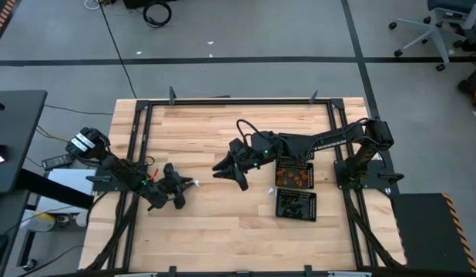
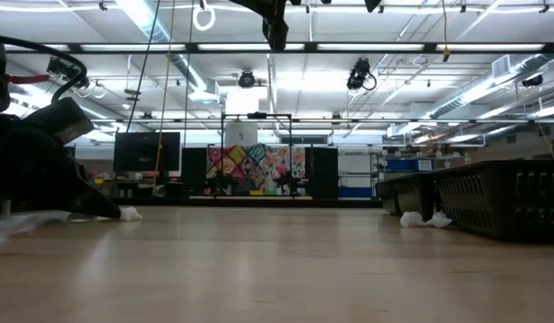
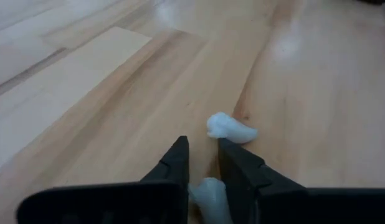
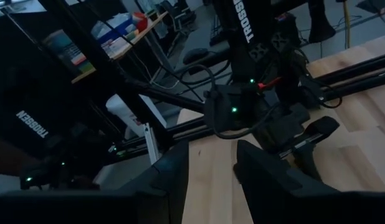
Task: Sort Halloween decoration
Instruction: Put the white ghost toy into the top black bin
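A small white trinket (image 3: pixel 231 127) lies on the wood just beyond my left gripper (image 3: pixel 202 150); it also shows in the high view as a white trinket (image 1: pixel 196 183). My left gripper (image 1: pixel 179 189) sits low at the table's left and is shut on a second white trinket (image 3: pixel 209 194). My right gripper (image 1: pixel 231 166) hovers open above the table's middle, holding nothing; its gripper (image 4: pixel 211 165) faces the left arm. Orange trinkets fill the farther mesh tray (image 1: pixel 293 175). Dark ones lie in the nearer tray (image 1: pixel 296 204). Another white trinket (image 1: pixel 271 191) lies beside the trays. My left gripper pinches a white trinket between its two fingers (image 3: pixel 241 167), and the piece (image 3: pixel 209 194) sits back behind the fingertips. The fingers reach low and nearly level over the wood, pointing toward the table's right. Whether the piece touches the table, I cannot tell.
The two black mesh trays (image 2: pixel 501 196) stand one behind the other at the table's right, with white bits (image 2: pixel 420 218) on the wood next to them. A black metal frame (image 1: pixel 238 101) runs round the table's edges. Bare wood lies between the arms and along the near side.
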### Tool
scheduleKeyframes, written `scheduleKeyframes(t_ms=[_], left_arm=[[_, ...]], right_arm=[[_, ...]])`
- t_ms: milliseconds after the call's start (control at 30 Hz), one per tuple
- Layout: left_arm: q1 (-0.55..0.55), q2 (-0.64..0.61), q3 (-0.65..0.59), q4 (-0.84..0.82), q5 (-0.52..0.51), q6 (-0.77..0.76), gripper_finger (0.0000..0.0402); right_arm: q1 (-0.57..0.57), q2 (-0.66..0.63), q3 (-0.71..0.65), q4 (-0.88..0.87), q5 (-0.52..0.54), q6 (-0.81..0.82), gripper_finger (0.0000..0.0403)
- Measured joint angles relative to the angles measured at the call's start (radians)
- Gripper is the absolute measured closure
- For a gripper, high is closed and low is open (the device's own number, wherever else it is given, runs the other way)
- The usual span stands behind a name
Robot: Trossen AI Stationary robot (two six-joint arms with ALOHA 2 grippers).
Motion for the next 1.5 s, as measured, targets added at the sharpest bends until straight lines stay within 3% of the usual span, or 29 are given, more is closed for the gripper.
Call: scheduleKeyframes(t_ms=[167, 833, 1033, 1267, 1500], left_arm=[[-0.002, 0.000, 0.002, 0.024, 0.027, -0.001, 0.0363], [-0.002, 0.003, -0.003, 0.226, 0.026, 0.012, 0.0364], [0.013, 0.003, -0.002, 0.252, 0.018, -0.047, 0.0364], [0.070, 0.001, 0.018, 0.347, 0.024, -0.065, 0.0364], [0.187, 0.001, 0.126, 0.321, 0.145, 0.013, 0.0364]], right_arm=[[-0.009, 0.000, 0.000, 0.003, 0.005, 0.000, 0.0263], [-0.016, 0.000, 0.000, 0.036, 0.008, -0.002, 0.0263], [-0.016, 0.000, 0.000, 0.014, 0.008, -0.001, 0.0263], [-0.027, -0.011, 0.000, -0.055, 0.009, 0.003, 0.0263], [-0.058, -0.092, 0.000, -0.176, 0.055, 0.017, 0.0268]])
